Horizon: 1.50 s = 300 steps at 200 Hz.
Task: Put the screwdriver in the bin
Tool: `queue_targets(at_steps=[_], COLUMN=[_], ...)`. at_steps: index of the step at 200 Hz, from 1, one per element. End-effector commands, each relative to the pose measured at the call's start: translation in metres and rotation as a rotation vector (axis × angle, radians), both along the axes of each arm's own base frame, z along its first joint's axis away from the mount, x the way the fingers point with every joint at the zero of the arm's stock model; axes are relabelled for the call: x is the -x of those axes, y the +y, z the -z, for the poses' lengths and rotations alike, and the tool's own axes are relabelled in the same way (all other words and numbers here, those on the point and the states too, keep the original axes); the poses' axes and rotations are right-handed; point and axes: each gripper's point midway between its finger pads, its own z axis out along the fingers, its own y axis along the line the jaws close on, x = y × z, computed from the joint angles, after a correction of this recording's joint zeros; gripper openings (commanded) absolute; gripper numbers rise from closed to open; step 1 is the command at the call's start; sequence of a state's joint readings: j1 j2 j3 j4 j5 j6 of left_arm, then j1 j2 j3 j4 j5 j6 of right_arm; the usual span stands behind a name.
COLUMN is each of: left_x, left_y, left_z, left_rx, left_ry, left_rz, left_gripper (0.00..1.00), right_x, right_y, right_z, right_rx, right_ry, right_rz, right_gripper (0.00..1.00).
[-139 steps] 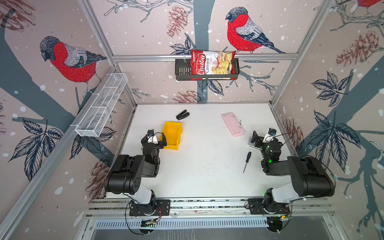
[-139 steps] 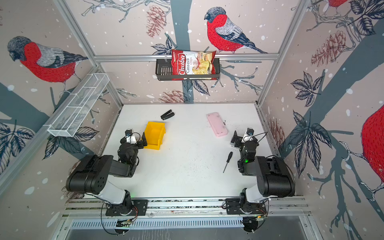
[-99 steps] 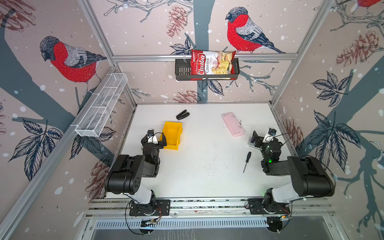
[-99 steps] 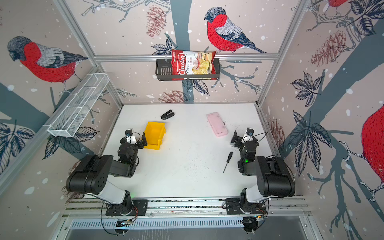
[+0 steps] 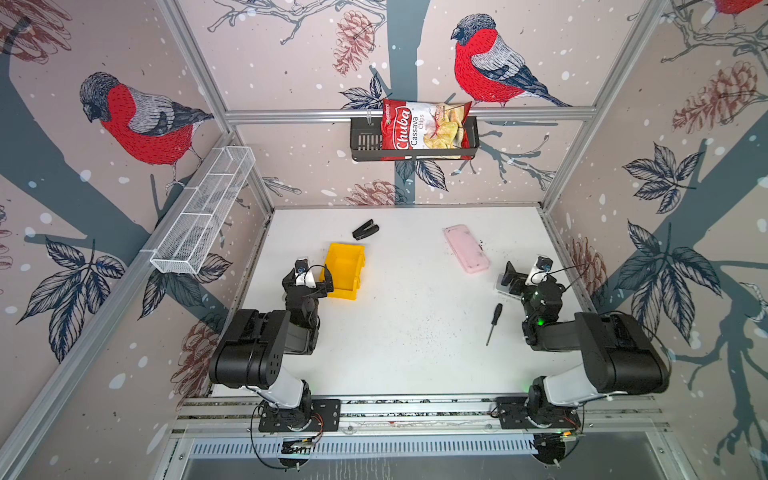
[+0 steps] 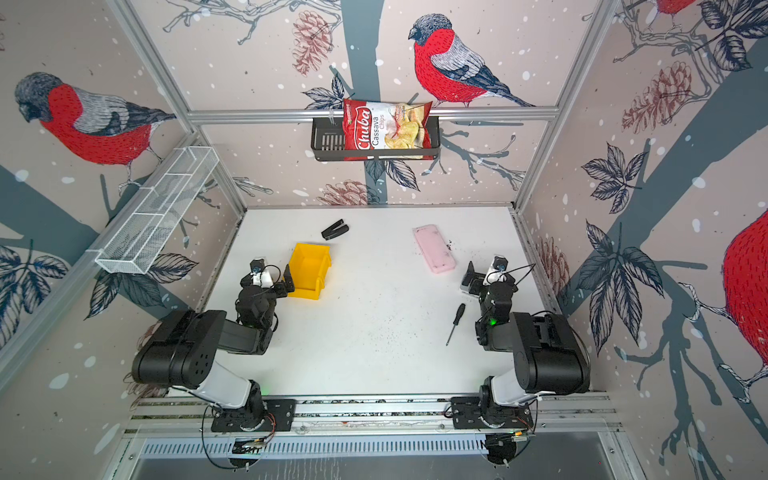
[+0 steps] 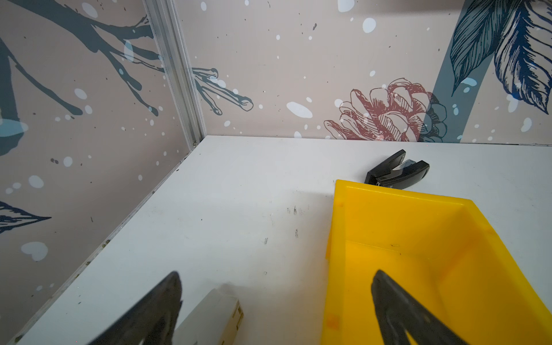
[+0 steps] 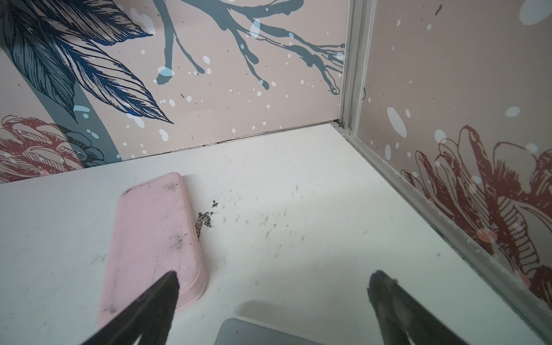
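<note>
The white table carries the yellow bin at ten o'clock. The left gripper, by the bin's seven o'clock corner, and the right gripper, at three o'clock, both gape empty. The screwdriver lies flat at four o'clock, handle toward one, tip toward seven.

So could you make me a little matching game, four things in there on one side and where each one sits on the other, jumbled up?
Things:
1. slim black-handled screwdriver
2. bright yellow plastic bin
3. flat pink rectangular case
4. red and white chips bag

Places:
A. in the black slotted basket on the back wall
B. on the white table, close beside the left gripper
C. lying loose on the table's right side, nearer the front
D. lying flat on the table's right side, nearer the back

Pairs: 1-C, 2-B, 3-D, 4-A.
</note>
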<state>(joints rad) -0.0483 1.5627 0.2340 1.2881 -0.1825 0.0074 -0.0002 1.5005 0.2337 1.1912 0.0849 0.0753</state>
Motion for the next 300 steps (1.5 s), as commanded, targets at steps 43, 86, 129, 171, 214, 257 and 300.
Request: queue_targets(at_steps=[43,86,129,171,214,257,300], left_x=[-0.001,0.003,0.014,0.016,0.023,0.035,0.053], left_y=[-0.001,-0.01,-0.027,-0.063,-0.107,-0.152,-0.218], left_z=[-0.006,-0.012,-0.03,-0.054,-0.081,-0.092,-0.094], left_rx=[0.004,-0.018,-0.074,-0.162,-0.166,-0.182,-0.169], left_ry=[-0.025,-0.044,-0.082,-0.092,-0.117,-0.121,-0.138], left_rz=[0.006,0.055,0.103,0.24,0.437,0.583,0.783], left_gripper=[0.97,0.97,0.97,0.97,0.97,0.97,0.97], right_x=[-0.001,0.0,0.005,0.017,0.029,0.041,0.054], right_y=[0.0,0.002,-0.004,-0.008,-0.005,-0.01,0.006], right_z=[-0.001,-0.005,-0.018,-0.029,-0.042,-0.052,-0.049], right_rx=[0.003,0.005,-0.003,-0.063,-0.149,-0.296,-0.418], right_ry=[-0.003,-0.008,-0.023,-0.021,0.011,0.08,0.243], right_rz=[-0.002,-0.007,0.032,0.07,0.097,0.168,0.131], right_gripper=[1.0,0.99,1.0,1.0,0.99,1.0,1.0])
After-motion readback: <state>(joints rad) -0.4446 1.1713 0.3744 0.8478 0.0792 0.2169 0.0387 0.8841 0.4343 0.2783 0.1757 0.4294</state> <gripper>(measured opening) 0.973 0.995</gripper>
